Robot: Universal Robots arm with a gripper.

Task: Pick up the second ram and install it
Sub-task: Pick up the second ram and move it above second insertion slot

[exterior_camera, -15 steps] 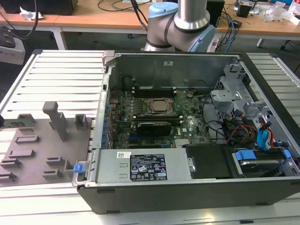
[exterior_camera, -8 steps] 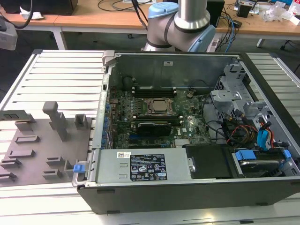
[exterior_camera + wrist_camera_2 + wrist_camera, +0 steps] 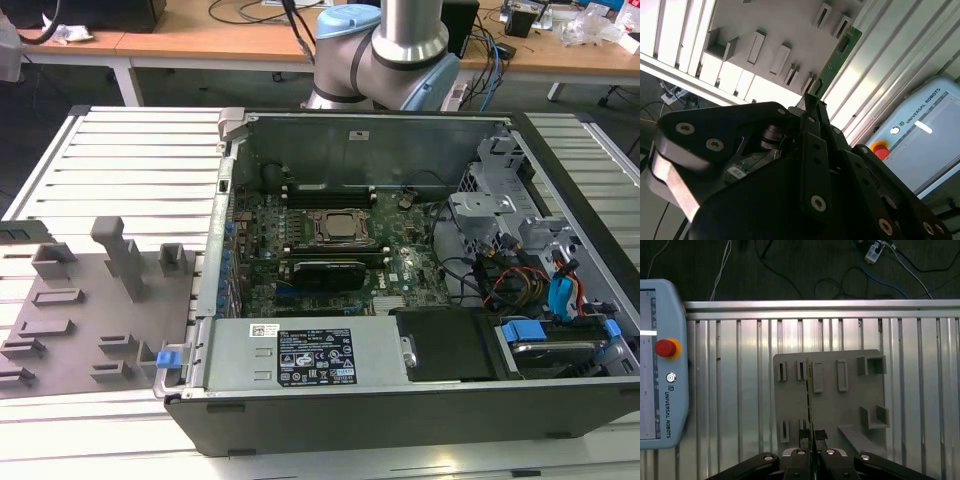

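— Exterior view?
— The computer case is logged open, gray holder plate just beside it.
— Second wrist view?
— The second ram is pinched near its middle by the gripper; far edge free.
— First wrist view?
— Ram is seen edge-on over plate slots.

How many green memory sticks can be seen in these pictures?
1. The green memory stick is clamped in the hand, by the grey tray. More sticks may sit inside the open computer, but that I cannot tell.
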